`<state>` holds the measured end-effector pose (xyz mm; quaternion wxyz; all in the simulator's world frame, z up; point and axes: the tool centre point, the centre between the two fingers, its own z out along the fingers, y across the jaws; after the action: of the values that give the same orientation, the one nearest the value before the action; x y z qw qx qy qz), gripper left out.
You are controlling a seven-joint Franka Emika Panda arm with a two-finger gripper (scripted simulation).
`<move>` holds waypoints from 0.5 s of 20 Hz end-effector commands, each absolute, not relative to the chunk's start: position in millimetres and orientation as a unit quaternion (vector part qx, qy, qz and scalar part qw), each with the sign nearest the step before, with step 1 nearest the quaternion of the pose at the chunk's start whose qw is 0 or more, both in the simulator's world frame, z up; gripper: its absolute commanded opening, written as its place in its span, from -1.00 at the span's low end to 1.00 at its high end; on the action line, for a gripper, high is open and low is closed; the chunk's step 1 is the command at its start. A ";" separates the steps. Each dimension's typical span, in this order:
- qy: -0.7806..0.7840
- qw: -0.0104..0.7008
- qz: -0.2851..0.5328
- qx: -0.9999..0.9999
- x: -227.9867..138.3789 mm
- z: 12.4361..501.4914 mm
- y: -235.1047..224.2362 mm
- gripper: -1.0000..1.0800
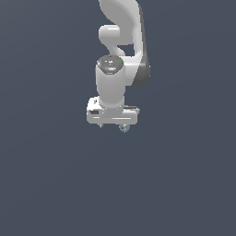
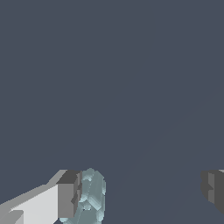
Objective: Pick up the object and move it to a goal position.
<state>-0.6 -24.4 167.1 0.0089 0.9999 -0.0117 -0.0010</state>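
Note:
The object (image 2: 91,199) is a small pale teal lumpy block with a faceted surface. In the wrist view it lies right against the inner face of one finger (image 2: 66,197); whether they touch I cannot tell. The other finger (image 2: 213,189) stands far off, with a wide empty gap between it and the block. My gripper (image 2: 140,194) is open. In the exterior view the white hand hangs straight down, and my gripper (image 1: 113,125) hides most of the object (image 1: 123,128), which peeks out under its edge toward the exterior view's right.
A plain dark grey-blue surface (image 1: 184,184) fills both views. No other objects, containers or edges show.

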 end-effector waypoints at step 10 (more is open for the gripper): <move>-0.030 0.009 -0.013 0.999 -7.3 164.3 -56.1 0.92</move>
<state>-6.3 -52.0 164.7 0.0092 0.9995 -0.0281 -0.0115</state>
